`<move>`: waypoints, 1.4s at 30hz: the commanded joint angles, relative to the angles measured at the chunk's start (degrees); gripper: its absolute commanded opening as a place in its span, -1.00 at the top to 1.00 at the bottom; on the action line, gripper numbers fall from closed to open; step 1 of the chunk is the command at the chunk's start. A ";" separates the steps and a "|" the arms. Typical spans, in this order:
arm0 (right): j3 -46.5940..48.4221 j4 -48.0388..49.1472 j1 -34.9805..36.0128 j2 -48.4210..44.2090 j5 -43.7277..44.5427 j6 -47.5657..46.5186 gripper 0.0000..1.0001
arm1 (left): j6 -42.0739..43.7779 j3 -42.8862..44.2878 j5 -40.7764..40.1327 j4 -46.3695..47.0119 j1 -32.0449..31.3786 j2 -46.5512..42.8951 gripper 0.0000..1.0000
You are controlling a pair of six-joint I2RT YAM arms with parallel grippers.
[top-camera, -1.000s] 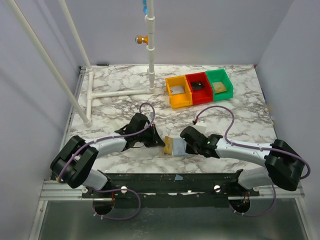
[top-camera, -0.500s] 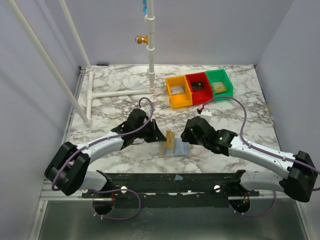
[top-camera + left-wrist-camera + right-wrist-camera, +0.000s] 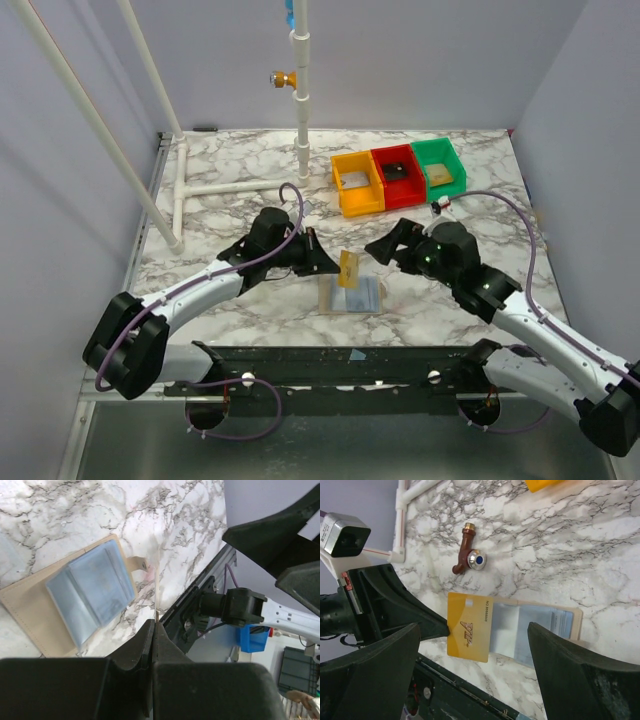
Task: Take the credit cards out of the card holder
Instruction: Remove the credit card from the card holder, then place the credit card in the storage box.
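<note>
Over the last second our right gripper (image 3: 388, 243) lets go and backs off to right of centre, jaws now wide apart and holding nothing. The left gripper (image 3: 330, 264) stays pinched on the yellow card (image 3: 349, 268) and has it lifted clear of the card holder (image 3: 355, 297), which lies open on the table (image 3: 220, 215) just below frame centre, so we read one card as out. Count: one card in hand, one holder, and three bins at upper right: yellow bin (image 3: 360, 207), red bin (image 3: 403, 198), green bin (image 3: 445, 188). We can't tell if more cards remain inside.
</note>
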 commanded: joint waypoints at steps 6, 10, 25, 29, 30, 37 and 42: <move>-6.25 13.43 -10.08 -3.55 -23.79 2.31 -0.83 | -3.39 2.21 6.64 4.64 0.46 -2.13 1.00; -9.23 21.90 -14.62 -3.57 -31.94 6.41 -0.78 | -4.80 2.05 8.04 6.40 0.66 -2.73 1.00; -15.38 35.20 -16.50 -0.64 -40.43 13.93 -0.46 | -14.33 0.42 12.69 18.67 2.11 -3.17 1.00; -16.39 38.69 -16.58 -0.77 -42.24 15.53 -0.35 | -15.88 0.72 13.18 20.55 2.22 -2.29 1.00; -16.37 39.04 -16.52 -0.72 -42.50 15.51 -0.34 | -16.43 0.68 13.42 21.20 2.15 -2.03 1.00; -15.73 40.12 -16.57 0.27 -42.38 15.86 -0.02 | -18.32 0.48 14.48 23.88 2.17 -0.83 1.00; -14.74 40.64 -16.51 1.64 -44.12 15.80 0.24 | -18.78 0.18 14.62 24.67 2.17 -0.20 1.00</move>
